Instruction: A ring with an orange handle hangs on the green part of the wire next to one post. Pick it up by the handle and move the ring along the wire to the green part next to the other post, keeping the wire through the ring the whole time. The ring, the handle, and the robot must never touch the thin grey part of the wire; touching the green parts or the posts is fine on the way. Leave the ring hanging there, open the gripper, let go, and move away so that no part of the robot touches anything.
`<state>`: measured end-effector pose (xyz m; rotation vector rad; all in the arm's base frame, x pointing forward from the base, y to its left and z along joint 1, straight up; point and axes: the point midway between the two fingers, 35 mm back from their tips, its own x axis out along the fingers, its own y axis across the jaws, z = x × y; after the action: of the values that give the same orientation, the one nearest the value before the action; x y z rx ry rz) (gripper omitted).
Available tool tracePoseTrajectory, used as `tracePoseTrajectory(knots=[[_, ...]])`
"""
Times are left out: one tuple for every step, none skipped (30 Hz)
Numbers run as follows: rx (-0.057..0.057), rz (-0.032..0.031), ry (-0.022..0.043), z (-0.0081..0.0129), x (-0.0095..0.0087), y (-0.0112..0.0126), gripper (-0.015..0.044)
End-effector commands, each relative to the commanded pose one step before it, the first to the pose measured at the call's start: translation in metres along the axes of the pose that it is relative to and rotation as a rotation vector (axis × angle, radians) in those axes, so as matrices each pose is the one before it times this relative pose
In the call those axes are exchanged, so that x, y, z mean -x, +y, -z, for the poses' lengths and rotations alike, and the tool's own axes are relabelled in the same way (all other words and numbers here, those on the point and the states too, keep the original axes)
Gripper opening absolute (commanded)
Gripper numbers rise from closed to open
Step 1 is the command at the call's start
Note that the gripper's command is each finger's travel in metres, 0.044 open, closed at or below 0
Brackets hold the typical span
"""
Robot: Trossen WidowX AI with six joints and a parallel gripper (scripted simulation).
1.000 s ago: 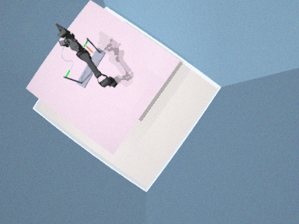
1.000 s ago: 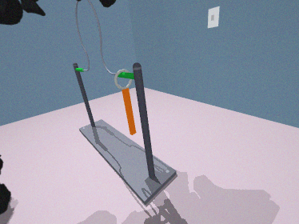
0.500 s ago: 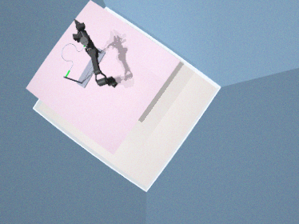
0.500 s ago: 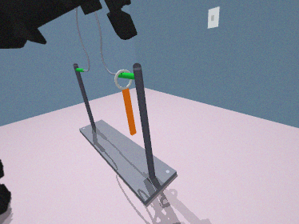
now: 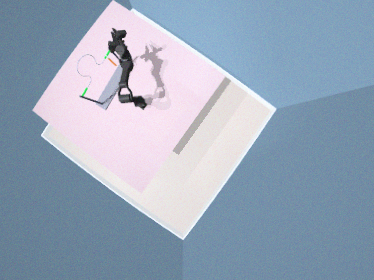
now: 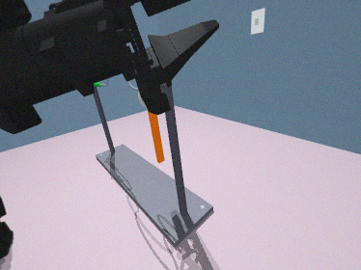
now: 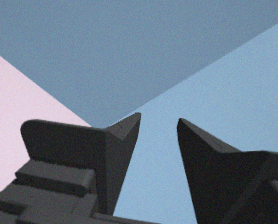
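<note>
Black and partly parted, the gripper (image 7: 159,125) is holding nothing: in the wrist view its two pointed fingers are standing apart with only blue wall showing in the gap between them. In the exterior view the gripper (image 6: 212,2) is filling the upper left of the frame, close to the camera and in front of the nearer post's top, its fingers pointing toward the right.

Below it the orange handle (image 6: 156,137) is hanging straight down, just beside the nearer grey post (image 6: 176,154). The ring at the handle's top is hiding behind the black body of the arm, so I cannot tell exactly how it is sitting on the wire. The farther post (image 6: 104,122) is carrying a short green tip (image 6: 98,84) at its top, and both posts are standing on a flat grey base plate (image 6: 150,188) that is resting on the pale pink table top (image 6: 290,198).

From above, the arm (image 5: 124,72) is reaching over the fixture; the orange handle (image 5: 112,61) is lying next to one green wire section (image 5: 107,55), while the other green section (image 5: 85,90) is sitting well apart, with the thin grey wire (image 5: 86,64) looping between them.

A white wall plate (image 6: 258,20) is showing on the blue wall; no writing or label can be read anywhere.
</note>
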<state>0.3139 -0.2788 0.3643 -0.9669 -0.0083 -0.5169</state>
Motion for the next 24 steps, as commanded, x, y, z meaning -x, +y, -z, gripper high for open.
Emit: tracePoseTrajectory(knots=[[-0.1182, -0.09072, 0.0003, 0.03582, 0.01103, 0.03738, 0.016], [-0.0302, -0.02478, -0.0046, 0.00893, 0.0036, 0.00968, 0.016], [-0.0308, -0.02473, -0.00413, 0.00881, 0.00394, 0.00954, 0.016], [-0.0313, -0.02465, -0.00369, 0.00865, 0.00425, 0.00941, 0.016], [-0.0319, -0.02454, -0.00328, 0.00847, 0.00454, 0.0093, 0.016], [-0.0325, -0.02442, -0.0029, 0.00827, 0.0048, 0.00921, 0.016], [-0.0331, -0.02428, -0.00255, 0.00805, 0.00504, 0.00915, 0.016], [-0.0336, -0.02413, -0.00224, 0.00781, 0.00524, 0.0091, 0.016], [-0.0341, -0.02397, -0.00195, 0.00756, 0.00541, 0.00907, 0.016], [-0.0346, -0.0238, -0.0017, 0.00729, 0.00554, 0.00906, 0.016], [-0.0351, -0.02362, -0.00148, 0.00701, 0.00565, 0.00907, 0.016], [-0.0356, -0.02343, -0.00129, 0.00672, 0.00572, 0.00909, 0.016], [-0.0321, -0.02093, -0.00068, 0.00567, 0.00529, 0.00868, 0.016], [-0.0324, -0.02077, -0.00059, 0.00543, 0.00528, 0.00872, 0.016], [-0.0328, -0.02061, -0.00052, 0.00518, 0.00526, 0.00877, 0.016], [-0.0331, -0.02046, -0.00047, 0.00494, 0.00521, 0.00883, 0.016], [-0.0334, -0.02031, -0.00044, 0.00469, 0.00514, 0.0089, 0.016], [-0.0337, -0.02017, -0.00043, 0.00445, 0.00505, 0.00897, 0.016], [-0.0339, -0.02004, -0.00044, 0.00421, 0.00494, 0.00905, 0.016], [-0.0342, -0.01991, -0.00046, 0.00397, 0.00482, 0.00913, 0.016], [-0.0344, -0.0198, -0.0005, 0.00373, 0.00467, 0.00921, 0.016], [-0.0346, -0.01969, -0.00056, 0.0035, 0.00451, 0.00929, 0.016], [-0.0348, -0.0196, -0.00063, 0.00327, 0.00433, 0.00937, 0.016], [-0.0348, -0.01944, -0.0007, 0.00303, 0.00411, 0.00942, 0.016]])
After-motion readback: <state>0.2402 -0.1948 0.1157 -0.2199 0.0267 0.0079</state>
